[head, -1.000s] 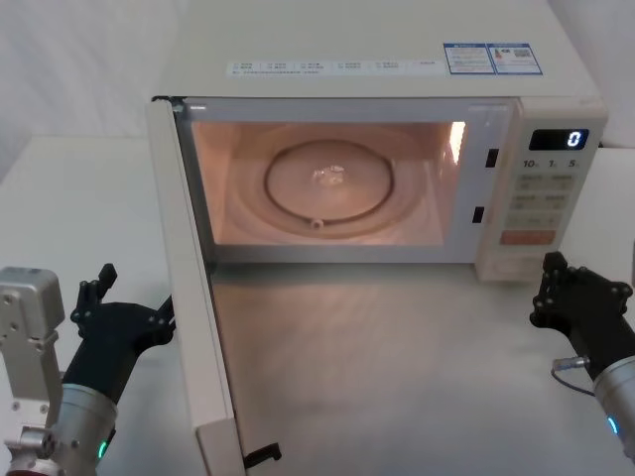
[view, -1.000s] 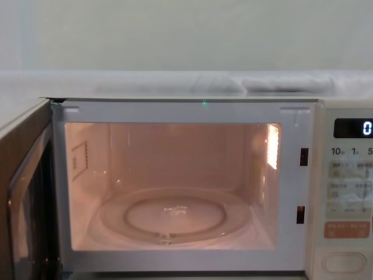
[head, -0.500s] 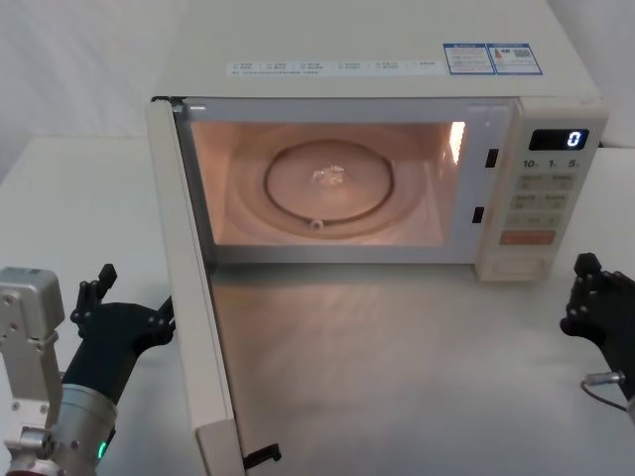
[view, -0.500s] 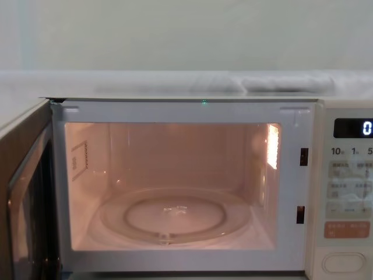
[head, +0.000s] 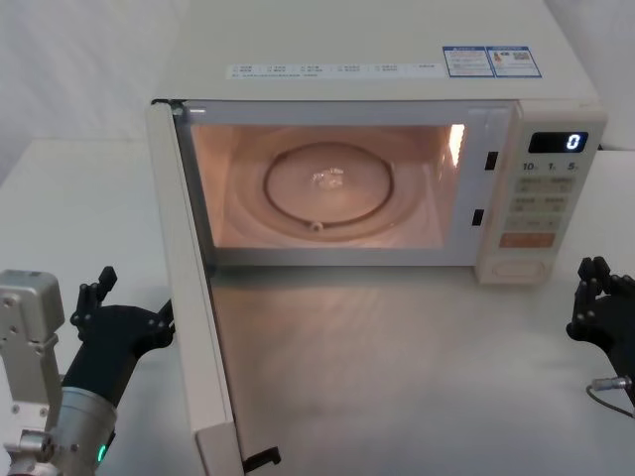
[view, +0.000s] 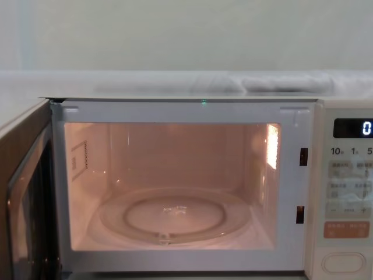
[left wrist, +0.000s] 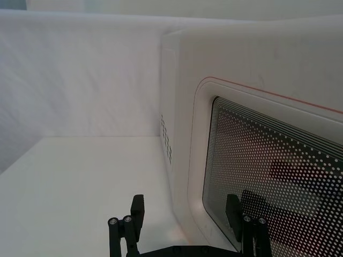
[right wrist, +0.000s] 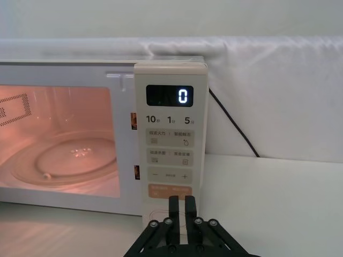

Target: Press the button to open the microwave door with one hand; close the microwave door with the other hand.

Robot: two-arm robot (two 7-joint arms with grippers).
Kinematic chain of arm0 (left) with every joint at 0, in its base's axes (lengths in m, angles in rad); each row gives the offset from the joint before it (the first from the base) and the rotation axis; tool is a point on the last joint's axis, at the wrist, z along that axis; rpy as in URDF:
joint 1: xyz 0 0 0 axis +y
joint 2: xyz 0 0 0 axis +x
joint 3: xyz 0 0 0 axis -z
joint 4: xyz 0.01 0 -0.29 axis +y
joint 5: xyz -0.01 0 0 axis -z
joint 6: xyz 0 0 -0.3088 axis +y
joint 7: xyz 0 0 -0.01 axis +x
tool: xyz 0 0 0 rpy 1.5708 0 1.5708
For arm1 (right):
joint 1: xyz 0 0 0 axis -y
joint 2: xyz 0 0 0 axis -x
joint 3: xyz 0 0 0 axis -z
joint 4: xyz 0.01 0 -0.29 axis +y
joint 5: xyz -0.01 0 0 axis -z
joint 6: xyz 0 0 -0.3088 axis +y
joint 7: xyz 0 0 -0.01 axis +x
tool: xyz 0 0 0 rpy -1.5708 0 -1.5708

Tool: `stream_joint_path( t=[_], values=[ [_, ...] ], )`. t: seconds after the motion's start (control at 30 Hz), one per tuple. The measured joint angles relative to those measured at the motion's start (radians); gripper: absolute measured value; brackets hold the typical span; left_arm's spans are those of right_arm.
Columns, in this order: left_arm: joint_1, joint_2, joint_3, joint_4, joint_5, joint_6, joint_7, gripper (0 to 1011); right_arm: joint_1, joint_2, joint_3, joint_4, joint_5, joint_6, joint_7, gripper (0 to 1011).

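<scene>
I count one microwave [head: 377, 59], one open microwave door [head: 193, 307], one glass turntable [head: 329, 188], one door-release button [view: 344, 262], two grippers, left gripper [head: 124, 317], right gripper [head: 600, 302].

A staged test or lab setting is suggested rather than a lived-in kitchen. A cream microwave [head: 377, 149] is set alone on a plain white table [head: 69, 218], and the backdrop behind it is formed by draped white sheeting [right wrist: 278, 91], with no cabinets, tiles or worktop fittings to be seen. A black power cable [right wrist: 233, 128] is run loosely across the sheeting behind the oven. The cavity is lit and a zero is shown on the display [right wrist: 170, 96], so the appliance is powered.
</scene>
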Motion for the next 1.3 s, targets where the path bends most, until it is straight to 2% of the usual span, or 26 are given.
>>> stream_joint_path(
  t=[0.37, 0.4, 0.47, 0.77, 1.03, 1.3],
  values=[
    [0.0, 0.0, 0.0, 0.0, 0.0, 0.0, 0.0, 1001, 0.001, -0.001, -0.001, 0.001, -0.002, 0.0, 0.0, 352],
    [0.0, 0.0, 0.0, 0.0, 0.0, 0.0, 0.0, 1001, 0.001, -0.001, -0.002, 0.001, -0.003, 0.0, 0.0, 411],
    [0.0, 0.0, 0.0, 0.0, 0.0, 0.0, 0.0, 1001, 0.002, -0.001, -0.002, 0.001, -0.003, 0.0, -0.001, 450],
    [0.0, 0.0, 0.0, 0.0, 0.0, 0.0, 0.0, 1001, 0.003, -0.001, -0.003, 0.002, -0.004, 0.001, -0.001, 771],
    [0.0, 0.0, 0.0, 0.0, 0.0, 0.0, 0.0, 1001, 0.003, -0.001, -0.003, 0.002, -0.004, 0.001, -0.001, 978],
    [0.0, 0.0, 0.0, 0.0, 0.0, 0.0, 0.0, 1001, 0.003, -0.001, -0.003, 0.002, -0.004, 0.001, -0.001, 1002]
  ],
)
